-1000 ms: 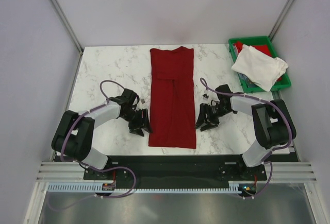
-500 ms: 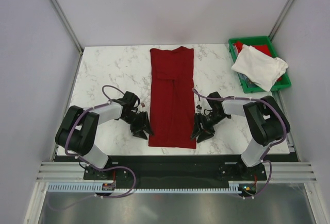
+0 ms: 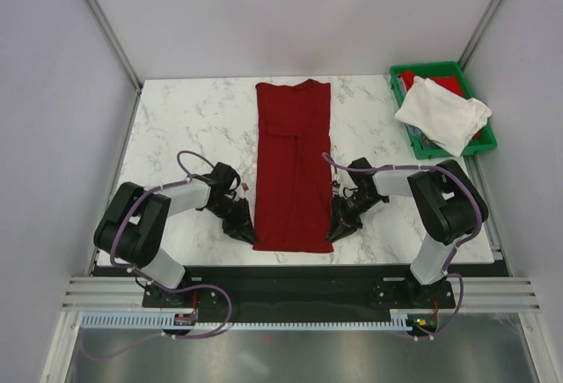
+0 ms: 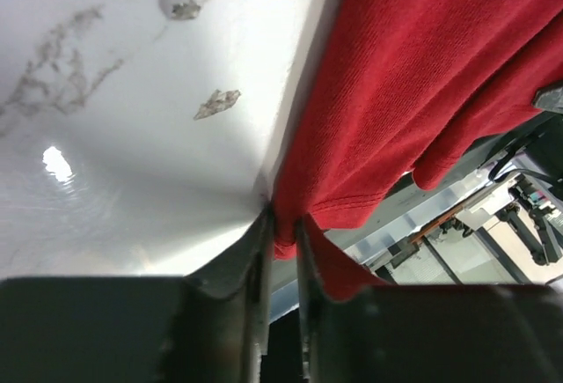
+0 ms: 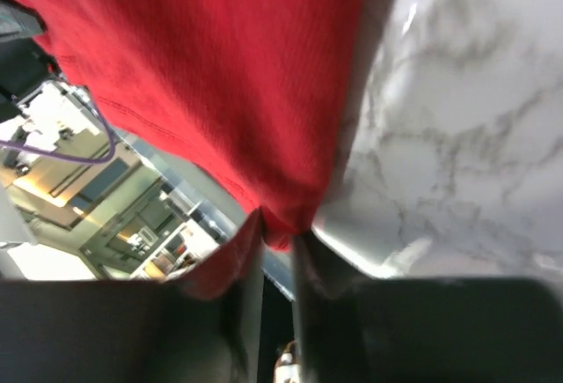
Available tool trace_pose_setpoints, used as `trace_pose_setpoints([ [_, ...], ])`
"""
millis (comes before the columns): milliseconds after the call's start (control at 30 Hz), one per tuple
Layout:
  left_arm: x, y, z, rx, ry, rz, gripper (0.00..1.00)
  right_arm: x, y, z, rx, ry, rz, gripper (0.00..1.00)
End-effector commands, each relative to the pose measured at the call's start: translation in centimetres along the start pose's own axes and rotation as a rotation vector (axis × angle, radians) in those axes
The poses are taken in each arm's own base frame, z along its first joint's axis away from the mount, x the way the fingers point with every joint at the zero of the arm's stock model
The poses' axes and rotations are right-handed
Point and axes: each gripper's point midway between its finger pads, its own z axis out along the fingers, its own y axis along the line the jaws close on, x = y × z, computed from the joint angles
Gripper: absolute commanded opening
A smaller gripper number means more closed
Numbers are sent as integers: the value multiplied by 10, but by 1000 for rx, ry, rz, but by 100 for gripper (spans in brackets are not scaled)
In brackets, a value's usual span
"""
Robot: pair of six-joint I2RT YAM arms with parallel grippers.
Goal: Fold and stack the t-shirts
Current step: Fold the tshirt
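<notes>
Red shirt [image 3: 293,167] hem between both jaws

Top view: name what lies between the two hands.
The red t-shirt: its near hem fills the stretch from left hand to right hand, seen in the top view.

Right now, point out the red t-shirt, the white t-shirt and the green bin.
red t-shirt [image 3: 294,172], top external view, middle of the cloth.
white t-shirt [image 3: 442,114], top external view, crumpled middle.
green bin [image 3: 431,67], top external view, far rim.

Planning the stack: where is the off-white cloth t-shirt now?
In the top view, the off-white cloth t-shirt lies heaped on the green plastic bin at the far right corner of the table.
</notes>
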Motion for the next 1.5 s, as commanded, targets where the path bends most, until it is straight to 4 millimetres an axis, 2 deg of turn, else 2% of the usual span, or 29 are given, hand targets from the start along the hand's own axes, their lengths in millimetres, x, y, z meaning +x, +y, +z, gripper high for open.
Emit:
trace_pose_setpoints([
  [0,-7,-4,-3,0,-37,29,20,-20,-5,6,34,-50,-37,19],
  [67,-14,-9,-7,4,-60,51,3,-23,-1,4,24,-59,-54,9],
  [100,-20,-8,-9,-4,-80,61,2,-22,3,2,7,-59,-64,4],
  [167,-28,-14,-18,1,-107,78,2,-22,10,-8,-19,-82,-85,1],
  [300,-49,-30,-37,-2,-191,170,2,-20,29,-34,-77,-137,-145,0],
  [400,-65,-36,-52,-26,-265,223,2,-27,39,-53,-110,-196,-166,0],
  [633,-100,-58,-83,-38,-388,313,2,-61,59,-86,-132,-318,-234,0],
  [867,-153,-82,-105,-39,-487,387,2,-127,72,-115,-116,-433,-292,0],
  [900,-166,-87,-106,-40,-500,398,2,-136,67,-111,-110,-426,-285,0],
  [967,-182,-92,-109,-48,-517,427,2,-153,71,-117,-107,-448,-304,0],
  [1000,-192,-100,-116,-47,-542,444,2,-163,65,-114,-95,-448,-293,0],
  [1033,-201,-97,-110,-56,-530,436,2,-174,69,-119,-94,-467,-310,0],
  [1100,-216,-104,-116,-46,-553,445,2,-189,61,-114,-85,-460,-301,0],
  [1167,-227,-100,-109,-48,-535,438,2,-207,68,-120,-91,-480,-331,0],
  [1200,-234,-101,-110,-48,-542,439,2,-214,59,-112,-84,-462,-314,1],
  [1267,-244,-94,-101,-56,-525,423,2,-232,60,-116,-63,-489,-336,2],
  [1300,-249,-96,-102,-56,-532,424,2,-239,53,-109,-54,-477,-329,3],
  [1333,-252,-94,-102,-59,-534,421,2,-248,57,-112,-49,-495,-348,3],
  [1367,-257,-91,-100,-61,-532,411,2,-254,50,-107,-32,-490,-357,3],
  [1467,-266,-89,-99,-66,-535,403,2,-269,48,-110,-6,-516,-380,3],
])
